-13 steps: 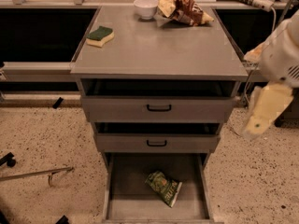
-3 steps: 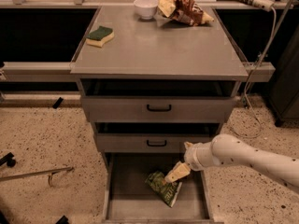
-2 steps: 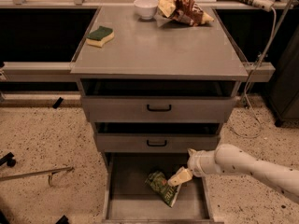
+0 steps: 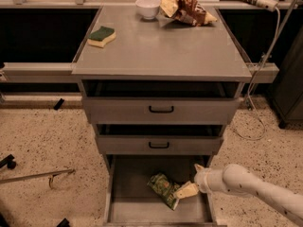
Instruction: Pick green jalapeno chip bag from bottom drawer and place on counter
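The green jalapeno chip bag [image 4: 163, 187] lies flat on the floor of the open bottom drawer [image 4: 137, 207], near the middle. My gripper [image 4: 187, 190] comes in from the lower right on a white arm and sits low inside the drawer, at the bag's right edge and touching or nearly touching it. The grey counter [image 4: 161, 48] tops the cabinet above.
On the counter stand a green-topped yellow sponge [image 4: 101, 36], a white bowl [image 4: 147, 7] and a brown-and-yellow snack bag [image 4: 184, 8]. Two shallower drawers with black handles [image 4: 161, 109] are partly open above the bottom one. A cable [image 4: 258, 122] hangs at the right.
The arm came from the upper right down into the bottom drawer. Over the last second the gripper sank lower and settled against the bag's right edge.
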`<act>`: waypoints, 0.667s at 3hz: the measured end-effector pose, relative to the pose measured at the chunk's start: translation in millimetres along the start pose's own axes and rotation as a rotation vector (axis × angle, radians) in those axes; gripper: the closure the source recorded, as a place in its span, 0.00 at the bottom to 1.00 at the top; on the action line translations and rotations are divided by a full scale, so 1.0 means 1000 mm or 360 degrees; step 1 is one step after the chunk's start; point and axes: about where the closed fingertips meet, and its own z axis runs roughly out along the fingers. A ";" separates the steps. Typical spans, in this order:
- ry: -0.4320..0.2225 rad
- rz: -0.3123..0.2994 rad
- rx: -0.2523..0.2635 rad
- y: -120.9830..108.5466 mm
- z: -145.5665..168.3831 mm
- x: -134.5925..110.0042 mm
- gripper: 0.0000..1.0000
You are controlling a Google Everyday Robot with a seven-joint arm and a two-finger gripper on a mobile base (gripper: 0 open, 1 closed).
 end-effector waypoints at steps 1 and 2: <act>0.0018 0.0041 -0.0127 0.021 0.026 0.031 0.00; 0.0018 0.0041 -0.0127 0.021 0.026 0.031 0.00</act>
